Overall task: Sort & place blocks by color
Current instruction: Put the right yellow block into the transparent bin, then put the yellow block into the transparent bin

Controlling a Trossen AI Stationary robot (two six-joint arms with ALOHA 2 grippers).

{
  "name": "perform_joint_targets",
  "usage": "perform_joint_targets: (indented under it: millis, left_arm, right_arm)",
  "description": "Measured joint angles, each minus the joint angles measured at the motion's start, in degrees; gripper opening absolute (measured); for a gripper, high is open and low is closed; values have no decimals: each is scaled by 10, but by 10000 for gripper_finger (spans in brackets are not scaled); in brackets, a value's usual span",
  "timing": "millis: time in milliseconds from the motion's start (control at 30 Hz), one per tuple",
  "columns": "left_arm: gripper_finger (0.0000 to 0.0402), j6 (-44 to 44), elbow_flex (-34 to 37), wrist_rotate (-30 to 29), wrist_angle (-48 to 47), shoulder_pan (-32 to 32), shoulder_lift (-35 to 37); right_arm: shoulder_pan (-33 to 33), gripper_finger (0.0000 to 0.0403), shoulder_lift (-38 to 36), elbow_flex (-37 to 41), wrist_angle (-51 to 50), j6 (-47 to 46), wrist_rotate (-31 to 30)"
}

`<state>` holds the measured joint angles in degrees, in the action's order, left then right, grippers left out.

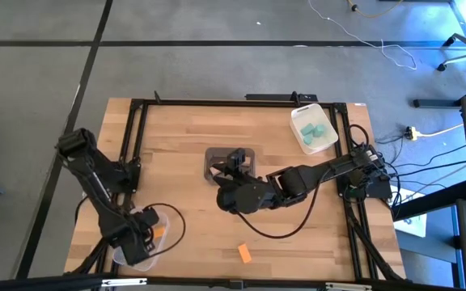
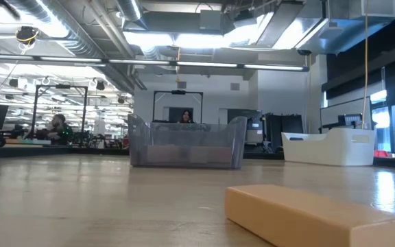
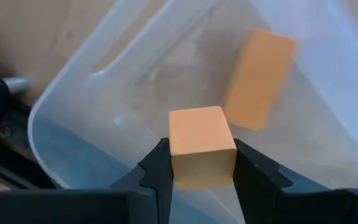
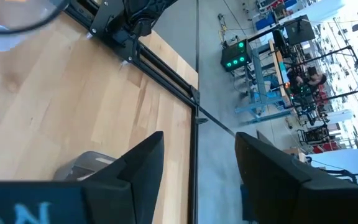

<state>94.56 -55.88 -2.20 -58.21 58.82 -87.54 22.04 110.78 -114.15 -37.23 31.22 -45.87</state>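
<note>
My left gripper (image 3: 201, 180) is shut on an orange block (image 3: 201, 146) and points down over the clear bin (image 3: 98, 81) at the table's near left (image 1: 154, 218). A second orange block (image 3: 258, 78) lies flat on that bin's floor. Another orange block (image 1: 244, 253) lies flat on the table near the front edge and shows close up in the low view (image 2: 314, 216). Teal blocks (image 1: 314, 131) lie in the white bin (image 1: 298, 117) at the far right. My right gripper (image 4: 197, 168) hangs open and holds nothing, above the dark grey bin (image 1: 217, 153) at mid-table. My left gripper pinches the orange block by two opposite sides (image 3: 178, 163) between its two fingers. The fingers come from above and point down. The block is lifted clear, inside or just above the clear bin's opening, with its top face toward the wrist camera.
The right arm (image 1: 322, 174) reaches from the right edge across to mid-table, trailing a black cable (image 1: 285, 230). A black frame (image 1: 241, 101) borders the table. In the low view the grey bin (image 2: 187, 147) and the white bin (image 2: 334, 147) stand at the far side.
</note>
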Motion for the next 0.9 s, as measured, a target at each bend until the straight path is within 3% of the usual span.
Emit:
perform_joint_targets:
  millis: [267,500,700,900]
  left_arm:
    - [124,0,50,24,37,-18,-2]
    - [197,-11,51,13,37,-32,-2]
    - [207,-3,51,18,54,-32,-2]
    - [207,-2,-9,6,12,-28,2]
  right_arm:
    - [0,200,0,0,-12,-25,0]
    - [0,200,0,0,-15,-25,0]
    - [0,200,0,0,-15,-32,0]
    - [0,200,0,0,-21,-74,0]
